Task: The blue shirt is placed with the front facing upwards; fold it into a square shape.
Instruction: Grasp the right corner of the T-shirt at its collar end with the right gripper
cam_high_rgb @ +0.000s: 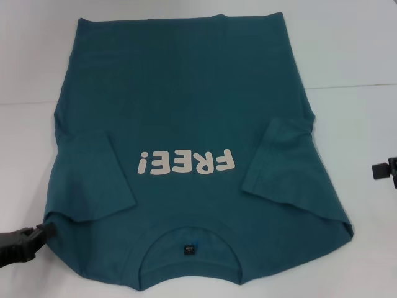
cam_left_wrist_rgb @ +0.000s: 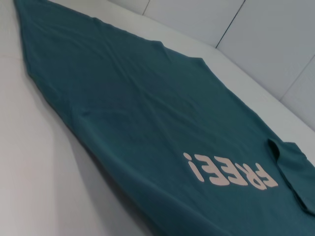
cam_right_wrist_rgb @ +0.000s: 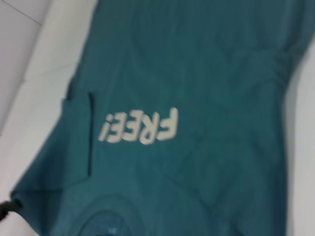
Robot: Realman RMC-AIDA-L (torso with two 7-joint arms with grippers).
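The blue shirt is laid lengthwise away from the robot. Its near shoulder corner is met by the left gripper; jaw state cannot be told. The right gripper is held apart.

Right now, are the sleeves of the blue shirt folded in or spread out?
Folded in. Both sleeves of the blue shirt lie over its front, beside the FREE! lettering; the body is still spread flat.

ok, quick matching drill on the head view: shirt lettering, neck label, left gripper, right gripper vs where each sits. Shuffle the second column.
Things:
1. lettering
2. neck label
3. left gripper
4. right gripper

Places:
A. off the shirt, near the view's right edge
B. inside the collar, nearest the robot
C. at the shirt's near left corner
D. mid chest, between the folded-in sleeves

Pairs: 1-D, 2-B, 3-C, 4-A
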